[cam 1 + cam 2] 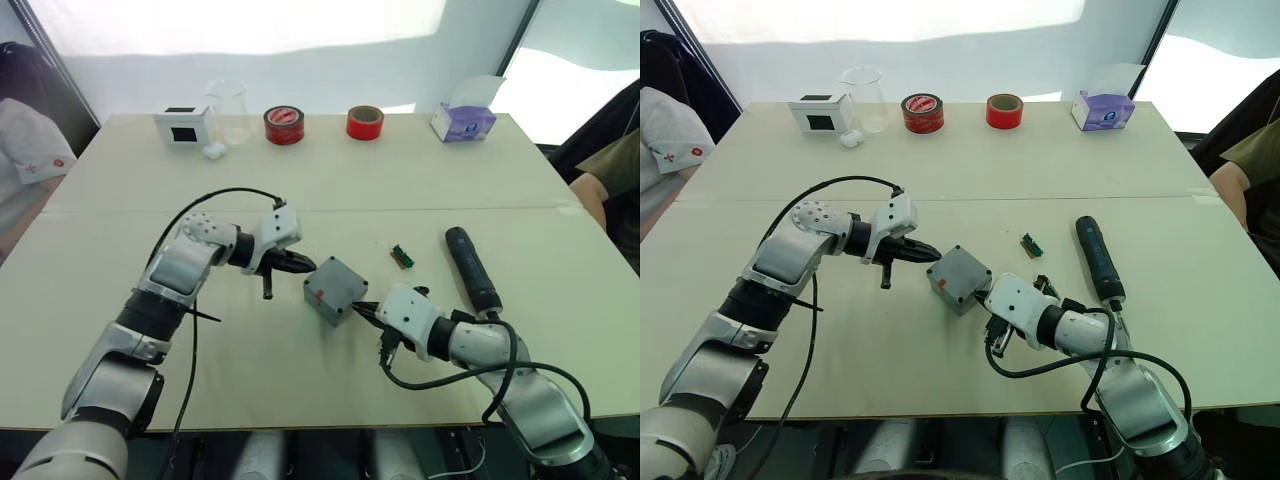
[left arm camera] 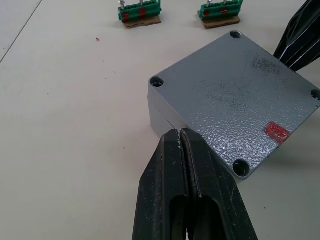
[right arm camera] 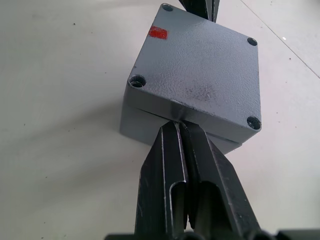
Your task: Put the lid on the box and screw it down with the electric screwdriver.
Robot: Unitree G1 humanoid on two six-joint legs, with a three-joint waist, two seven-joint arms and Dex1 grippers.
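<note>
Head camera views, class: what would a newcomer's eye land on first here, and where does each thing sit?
First, the grey box at the table's middle, its lid already on top, with the shut left gripper and shut right gripper pressing its opposite sides. Next, the dark screwdriver lying untouched to the robot's right of the box. Then the two red tape rolls along the far edge.

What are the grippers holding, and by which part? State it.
Nothing is held. Both the left gripper and right gripper are shut, their tips pressed against opposite sides of the lid on the box.
</note>
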